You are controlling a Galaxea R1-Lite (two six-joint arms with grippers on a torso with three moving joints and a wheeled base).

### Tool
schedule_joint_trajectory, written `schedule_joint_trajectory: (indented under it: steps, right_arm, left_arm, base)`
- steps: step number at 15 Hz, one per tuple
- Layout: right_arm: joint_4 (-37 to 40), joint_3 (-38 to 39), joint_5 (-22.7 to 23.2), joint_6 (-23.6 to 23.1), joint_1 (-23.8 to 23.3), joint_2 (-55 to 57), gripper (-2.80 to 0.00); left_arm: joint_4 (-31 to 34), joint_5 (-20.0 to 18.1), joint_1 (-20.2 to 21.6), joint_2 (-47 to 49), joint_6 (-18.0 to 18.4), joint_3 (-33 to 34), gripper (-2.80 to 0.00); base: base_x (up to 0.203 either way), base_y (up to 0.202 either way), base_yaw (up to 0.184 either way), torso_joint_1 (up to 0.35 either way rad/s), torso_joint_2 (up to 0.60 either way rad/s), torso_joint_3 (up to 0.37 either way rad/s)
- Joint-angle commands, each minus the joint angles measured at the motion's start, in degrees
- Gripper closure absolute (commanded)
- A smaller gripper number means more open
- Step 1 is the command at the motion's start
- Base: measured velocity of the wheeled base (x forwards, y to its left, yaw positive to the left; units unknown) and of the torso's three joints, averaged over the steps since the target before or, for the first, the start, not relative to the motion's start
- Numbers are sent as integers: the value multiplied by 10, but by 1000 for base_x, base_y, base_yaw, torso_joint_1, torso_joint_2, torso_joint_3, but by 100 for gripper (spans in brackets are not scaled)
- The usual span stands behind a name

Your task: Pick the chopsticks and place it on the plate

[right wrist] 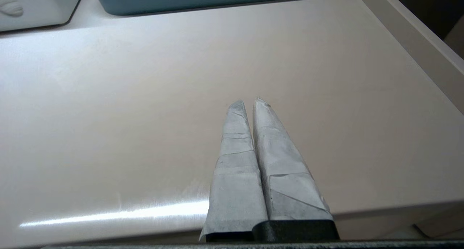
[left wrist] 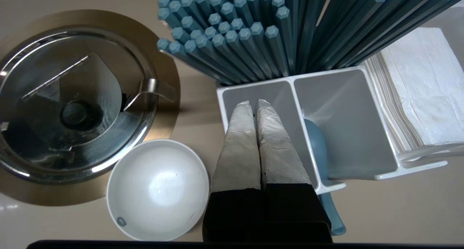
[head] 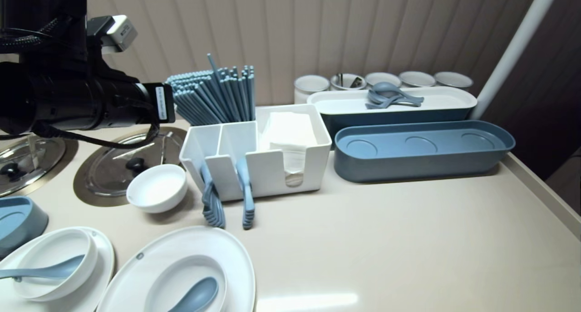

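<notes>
My left gripper [left wrist: 253,103] is shut and holds nothing. Its tips hang over the left front compartment of a white organizer [left wrist: 291,83], close to that compartment's left wall. In the neighbouring compartment lies a blue spoon [left wrist: 319,147], its handle poking out through the front slot. Blue chopsticks [left wrist: 253,31] stand bunched just behind, and white napkins [left wrist: 420,89] fill the right section. A small white bowl [left wrist: 157,189] sits beside the gripper. In the head view only the left arm [head: 68,98] shows, above the organizer [head: 254,166]. My right gripper [right wrist: 248,102] is shut over bare tabletop.
A steel lid [head: 122,162] lies in the counter left of the bowl [head: 157,187]. Two plates with bowls and spoons [head: 181,271] sit at the front left. A blue tray [head: 422,151] and a white tray holding spoons [head: 395,105] stand at the back right, cups [head: 311,85] behind them.
</notes>
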Motion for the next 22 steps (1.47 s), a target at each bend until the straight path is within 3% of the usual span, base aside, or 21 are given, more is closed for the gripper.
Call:
schedule_joint_trajectory:
  steps: [1,8,9,10,12,16,22]
  right_arm:
    - [0,0,0,0,0,0,0]
    - [0,0,0,0,0,0,0]
    - [0,0,0,0,0,0,0]
    - [0,0,0,0,0,0,0]
    - [0,0,0,0,0,1,0]
    - [0,0,0,0,0,0,0]
    - [0,0,0,0,0,0,0]
  left_arm:
    - [1,1,-1,2,0,1,0]
    - [0,-3,-12,-2,-7,-6,0]
    - [0,-3,-16,0,-14,-5,-130]
    - [0,-4,-21,4,-27,-6,-280]
    - [-6,-4,-26,26,-46,-9,-280]
    - [-102,-3,-43,64,-104,-3,-280]
    - [-125,-4,-58,76,-109,5,-280]
  base:
    - [150,0,3,7,2,2]
    - [0,0,0,0,0,0]
    - [0,0,0,0,0,0]
    - [0,0,0,0,0,0]
    - [0,0,0,0,0,0]
    - [0,0,0,0,0,0]
    - [0,0,0,0,0,0]
